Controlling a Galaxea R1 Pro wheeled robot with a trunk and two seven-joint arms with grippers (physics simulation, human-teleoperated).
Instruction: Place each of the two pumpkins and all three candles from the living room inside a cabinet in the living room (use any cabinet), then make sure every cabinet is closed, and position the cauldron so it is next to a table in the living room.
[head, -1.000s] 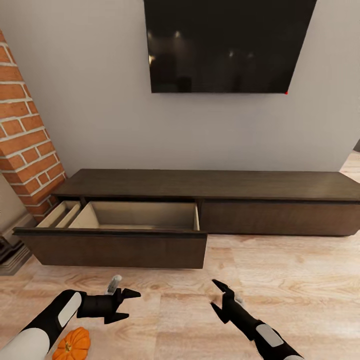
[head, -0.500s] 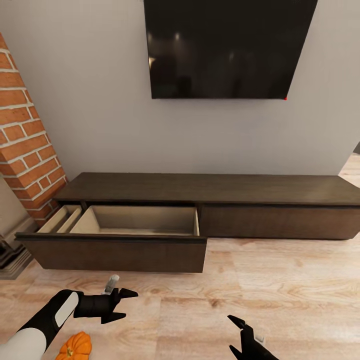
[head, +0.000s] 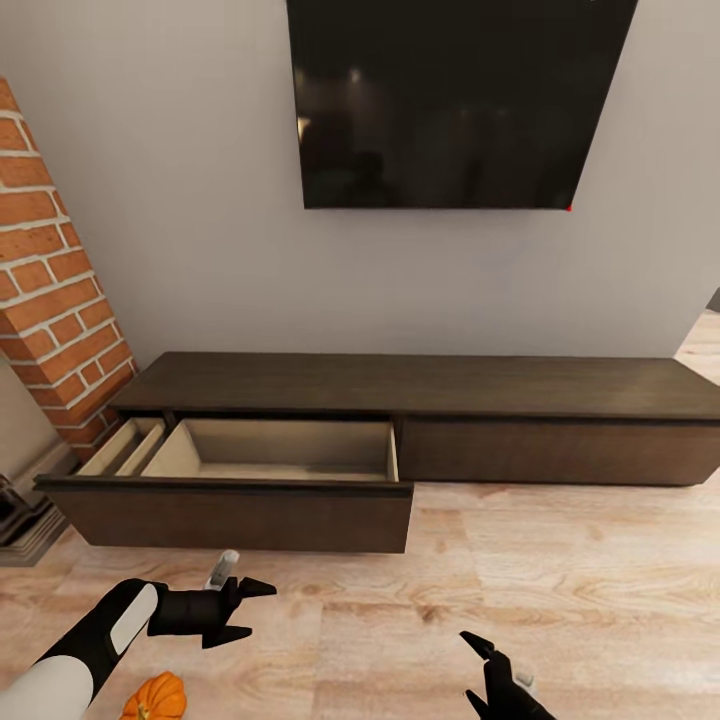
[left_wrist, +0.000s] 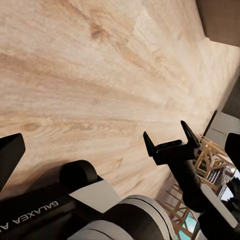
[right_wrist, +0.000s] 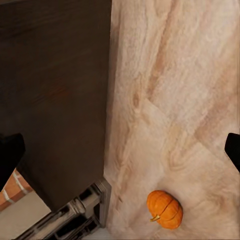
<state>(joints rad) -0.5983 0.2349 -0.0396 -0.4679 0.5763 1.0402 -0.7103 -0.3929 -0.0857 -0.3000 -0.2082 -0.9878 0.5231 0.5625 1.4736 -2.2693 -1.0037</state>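
Note:
The long, low dark brown cabinet (head: 420, 385) stands against the wall, its left drawer (head: 285, 448) pulled out and its pale interior empty. The drawer's dark front (right_wrist: 55, 95) also fills much of the right wrist view. One small orange pumpkin (head: 155, 696) lies on the floor beneath my left forearm, and the same pumpkin (right_wrist: 165, 209) shows in the right wrist view. My left gripper (head: 262, 610) hovers open over the floor in front of the drawer, holding nothing. My right gripper (head: 468, 666) is low at the picture's bottom edge, open and empty; the right gripper (left_wrist: 170, 141) also appears in the left wrist view.
A brick fireplace column (head: 55, 290) rises at the left, with a dark metal grate (head: 15, 510) at its foot beside the drawer. A black TV (head: 455, 100) hangs on the wall above the cabinet. Light wood floor (head: 580, 590) spreads in front of the cabinet.
My right arm has pulled back and down toward the picture's bottom edge. The camera has shifted a little, so cabinet and pumpkin sit lower. The left gripper holds still.

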